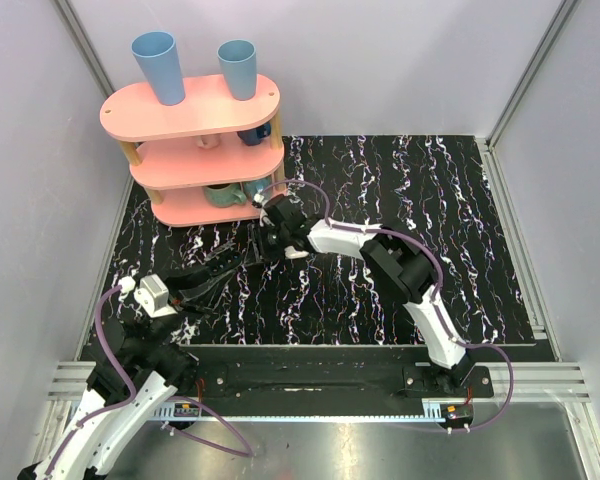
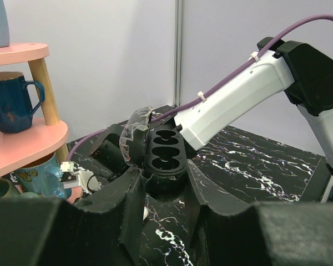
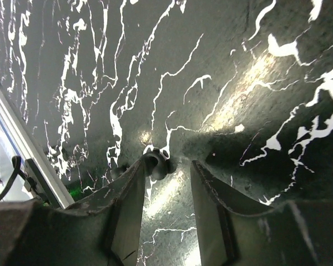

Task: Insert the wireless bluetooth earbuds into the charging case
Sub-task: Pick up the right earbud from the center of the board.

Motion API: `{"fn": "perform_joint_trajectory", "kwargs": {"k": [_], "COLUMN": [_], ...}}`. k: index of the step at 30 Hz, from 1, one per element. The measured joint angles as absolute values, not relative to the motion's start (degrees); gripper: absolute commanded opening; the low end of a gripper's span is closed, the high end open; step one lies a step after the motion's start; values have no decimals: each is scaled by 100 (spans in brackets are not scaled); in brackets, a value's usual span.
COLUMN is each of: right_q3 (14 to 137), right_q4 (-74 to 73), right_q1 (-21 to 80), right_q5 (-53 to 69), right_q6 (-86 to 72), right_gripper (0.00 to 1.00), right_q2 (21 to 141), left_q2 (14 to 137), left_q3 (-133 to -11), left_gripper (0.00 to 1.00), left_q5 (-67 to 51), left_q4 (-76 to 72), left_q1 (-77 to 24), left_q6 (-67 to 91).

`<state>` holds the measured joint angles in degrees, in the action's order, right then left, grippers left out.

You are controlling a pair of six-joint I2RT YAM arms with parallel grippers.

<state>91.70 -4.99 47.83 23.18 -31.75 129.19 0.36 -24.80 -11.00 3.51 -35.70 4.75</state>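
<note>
Left pincer (image 2: pixel 164 183) clamps black oval charging case (image 2: pixel 166 149), three hollows.

The tabletop (image 3: pixel 222 66) is smooth black with white veining and a faint sheen. The charging case (image 2: pixel 165 152) looks like matt black plastic with a clear, shiny lid (image 2: pixel 134 132); the shelf (image 1: pixel 200 115) is matt pink board on pale wooden posts (image 2: pixel 44 91).

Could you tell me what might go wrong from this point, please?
1. The small dark piece, probably an earbud, lies at the very tips of the right gripper, off-centre beside one finger. Closing could flick it away across the dark marbled tabletop.
2. The left gripper holds the black charging case tilted, with its hollows facing mostly upward, but an earbud placed in it might slip out.
</note>
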Motion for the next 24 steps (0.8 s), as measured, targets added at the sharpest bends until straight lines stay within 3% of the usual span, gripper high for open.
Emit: {"fn": "perform_joint_trajectory", "kwargs": {"k": [24], "right_q3": [9428], "right_q4": [-718], "right_q1": [5116], "right_q5": [2102], "right_q6": [-2851], "right_gripper": [41], "right_q2": [13126], "left_q2": [36], "left_q3": [-2480], "left_gripper": [0], "left_q5": [-1068], "left_q4": [464], "left_q1": [-3570], "left_q6": [480]}}
